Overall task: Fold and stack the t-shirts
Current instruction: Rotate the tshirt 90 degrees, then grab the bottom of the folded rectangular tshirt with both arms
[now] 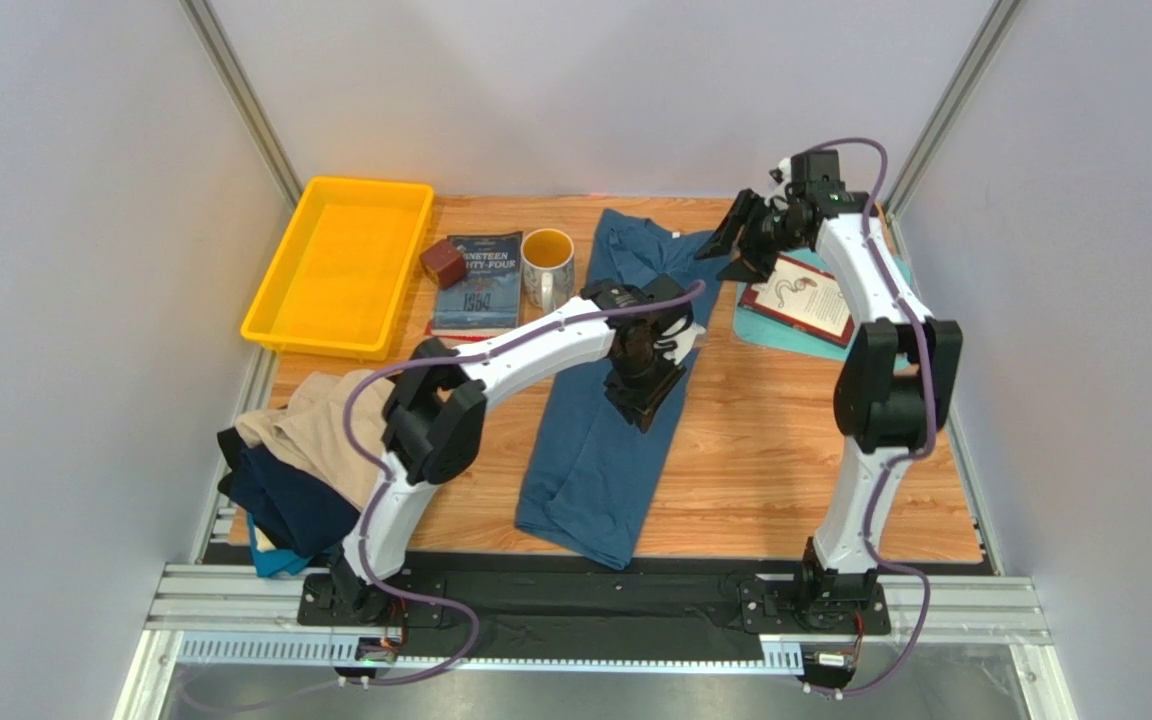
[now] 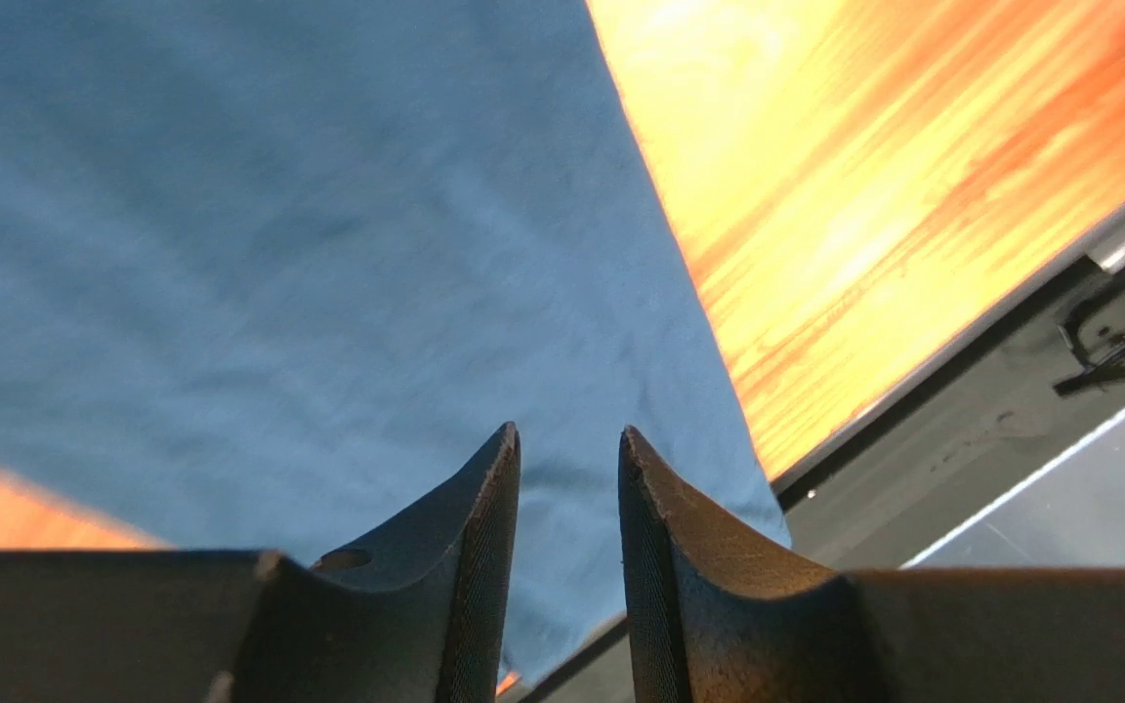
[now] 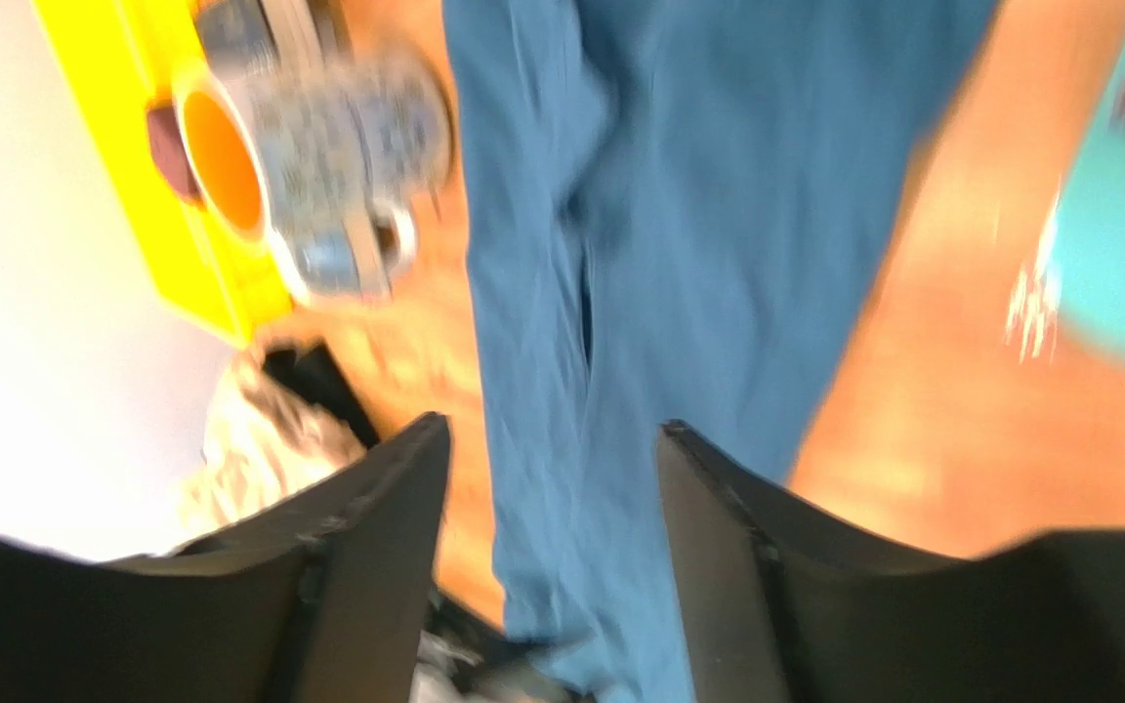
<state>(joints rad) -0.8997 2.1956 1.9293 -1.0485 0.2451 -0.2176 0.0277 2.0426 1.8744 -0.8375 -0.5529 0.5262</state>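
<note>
Table [image 1: 793,465]: wood top. Teal shirt [image 1: 590,465] lies as a long narrow strip down the centre, collar end far, hem at near edge. L arm crosses over its middle. L gripper [image 1: 642,393] sits low over the cloth, fingers a little apart w/ nothing between them (wrist cam: only shirt [image 2: 305,264] below). R gripper [image 1: 732,248] is above the shirt's far-right corner, fingers spread and empty. Yellow tray [image 1: 334,270] far left. Shirt pile [image 1: 297,473] at near-left edge, tan on top, navy under, a bit of light blue lowest. Teal board [image 1: 778,333] just right of the shirt top, w/ red-edged card [image 1: 805,296] on it, text too small to read. Book [image 1: 480,279] and mug [image 1: 546,266] crowd the shirt's far-left side. Book cover reads "…NETEEN …HTY-FOUR". Brown block [image 1: 444,264] between book and tray.
</note>
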